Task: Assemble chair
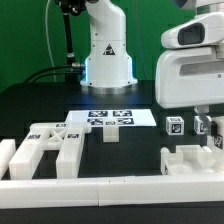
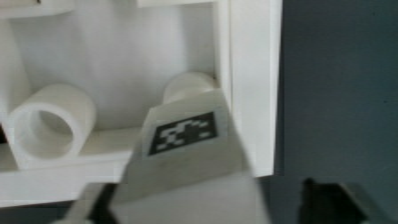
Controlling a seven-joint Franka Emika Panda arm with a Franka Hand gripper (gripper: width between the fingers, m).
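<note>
My gripper point(image 1: 206, 135) hangs low at the exterior view's right, over the white chair parts. In the wrist view the gripper point(image 2: 205, 208) is closing on a small white chair leg point(image 2: 183, 130) with a black-and-white tag. The leg points down at a white chair frame point(image 2: 107, 60) with a round peg point(image 2: 50, 122) on it. The dark fingers point(image 2: 98, 208) show on either side of the leg. A tagged cube-ended piece point(image 1: 175, 126) shows just beside the fingers. A blocky chair part point(image 1: 190, 160) lies below the gripper.
The marker board point(image 1: 110, 117) lies at the table's middle. Tagged chair frames point(image 1: 50, 148) lie at the exterior view's left, with a small white piece point(image 1: 110, 135) beside them. A white border rail point(image 1: 110, 190) runs along the front. The robot base point(image 1: 105, 60) stands behind.
</note>
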